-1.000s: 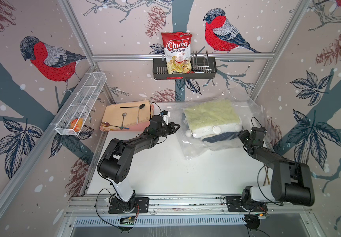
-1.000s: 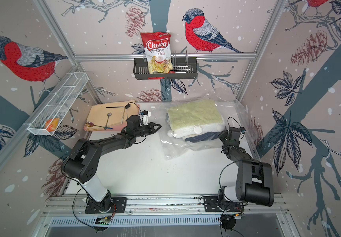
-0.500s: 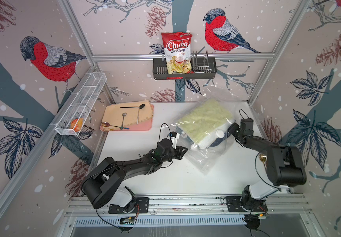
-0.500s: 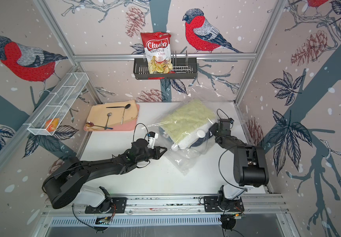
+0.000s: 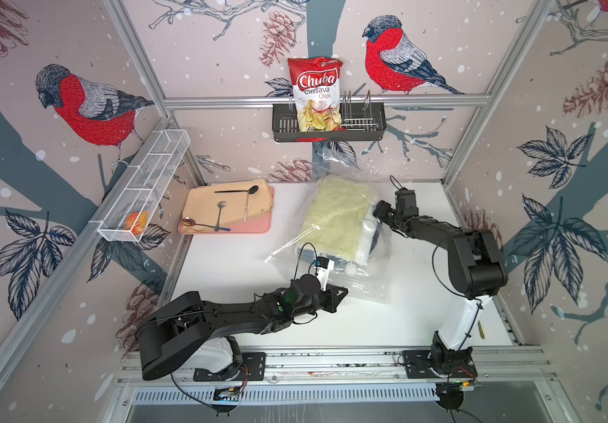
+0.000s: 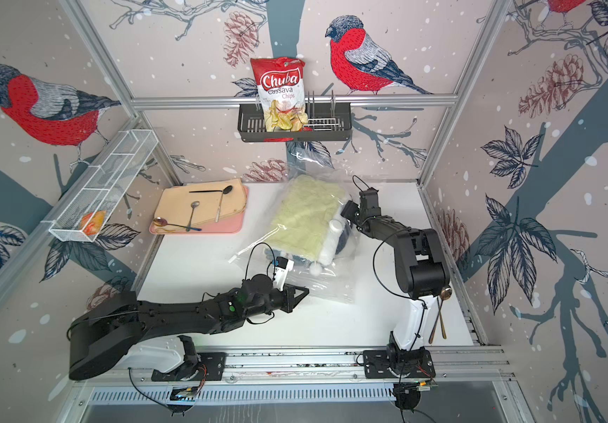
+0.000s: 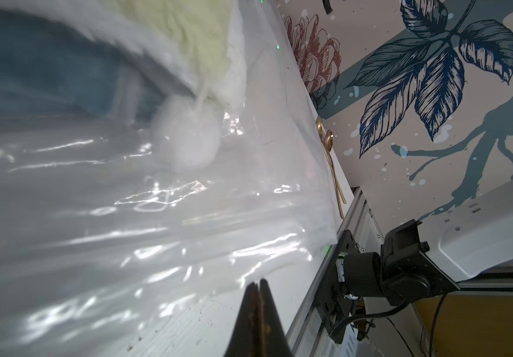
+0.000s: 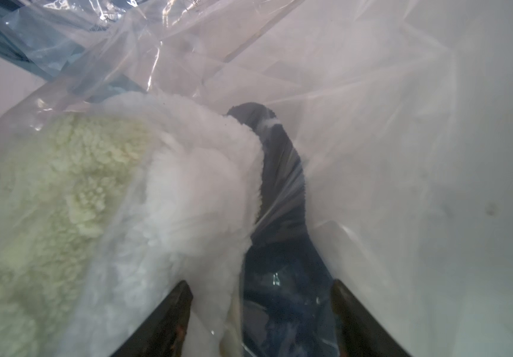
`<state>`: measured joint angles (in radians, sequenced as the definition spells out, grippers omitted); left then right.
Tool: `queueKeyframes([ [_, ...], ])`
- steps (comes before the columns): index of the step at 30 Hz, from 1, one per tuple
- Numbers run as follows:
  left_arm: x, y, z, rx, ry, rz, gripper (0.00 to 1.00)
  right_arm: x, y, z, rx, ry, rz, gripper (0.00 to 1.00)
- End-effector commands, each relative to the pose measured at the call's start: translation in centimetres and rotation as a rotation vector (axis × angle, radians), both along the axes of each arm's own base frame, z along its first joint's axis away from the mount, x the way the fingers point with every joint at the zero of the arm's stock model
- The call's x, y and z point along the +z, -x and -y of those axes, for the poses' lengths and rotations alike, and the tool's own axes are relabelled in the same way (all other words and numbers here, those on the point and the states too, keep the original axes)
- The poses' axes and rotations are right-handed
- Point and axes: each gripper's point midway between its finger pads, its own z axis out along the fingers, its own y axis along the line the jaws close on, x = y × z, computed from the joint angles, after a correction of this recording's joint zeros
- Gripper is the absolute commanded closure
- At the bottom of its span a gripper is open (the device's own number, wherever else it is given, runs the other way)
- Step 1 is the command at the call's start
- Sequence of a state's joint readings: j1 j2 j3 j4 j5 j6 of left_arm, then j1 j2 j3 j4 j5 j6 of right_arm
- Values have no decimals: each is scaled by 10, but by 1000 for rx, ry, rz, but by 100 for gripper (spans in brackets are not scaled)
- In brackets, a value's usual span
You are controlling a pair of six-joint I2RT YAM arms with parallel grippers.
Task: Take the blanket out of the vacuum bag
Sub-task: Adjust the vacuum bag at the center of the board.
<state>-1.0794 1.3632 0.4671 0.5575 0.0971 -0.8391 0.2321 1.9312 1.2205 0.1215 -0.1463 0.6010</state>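
The vacuum bag (image 5: 362, 289) (image 6: 331, 287) is clear crinkly plastic lying askew mid-table, with a white valve cap (image 5: 368, 227). Inside it is the folded blanket (image 5: 335, 219) (image 6: 306, 219): pale yellow-green fleece, white pile, a dark blue layer and a white pom-pom (image 7: 187, 142). My left gripper (image 5: 339, 295) (image 7: 256, 282) is shut on the bag's near edge (image 7: 279, 259), low over the table. My right gripper (image 5: 381, 213) (image 8: 261, 286) is open at the bag's right side. Its fingers (image 8: 181, 296) straddle the blanket's white and blue edge (image 8: 202, 185) through the plastic (image 8: 372, 123).
A pink tray (image 5: 258, 229) with a beige mat and spoons lies at the back left. A white wire shelf (image 5: 141, 190) hangs on the left wall. A black rack with a red chips bag (image 5: 316, 91) hangs on the back wall. Gold spoons (image 6: 441, 315) lie by the right arm's base.
My left gripper has pulled toward the table's front with the bag's edge, dragging and turning the bag. My right gripper has swung to the bag's far right side and opened wider.
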Motion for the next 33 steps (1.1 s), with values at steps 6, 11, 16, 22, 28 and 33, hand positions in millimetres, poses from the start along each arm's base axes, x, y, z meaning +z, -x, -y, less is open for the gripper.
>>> queueKeyframes([
  [6,21,32,37,-117,57,50,90,7,1,-51,188,12,-16,27],
  [11,29,66,20,-143,-53,182,74,8,14,-18,99,26,-12,24],
  [16,65,69,-17,-91,-112,270,66,21,29,15,23,-7,9,23],
  [22,117,13,-89,207,-140,371,70,28,42,22,18,-51,16,23],
  [28,125,-69,-153,458,-210,366,69,24,45,19,23,-80,0,23],
  [33,111,-147,-213,639,-113,246,74,18,50,15,34,-113,-9,23],
])
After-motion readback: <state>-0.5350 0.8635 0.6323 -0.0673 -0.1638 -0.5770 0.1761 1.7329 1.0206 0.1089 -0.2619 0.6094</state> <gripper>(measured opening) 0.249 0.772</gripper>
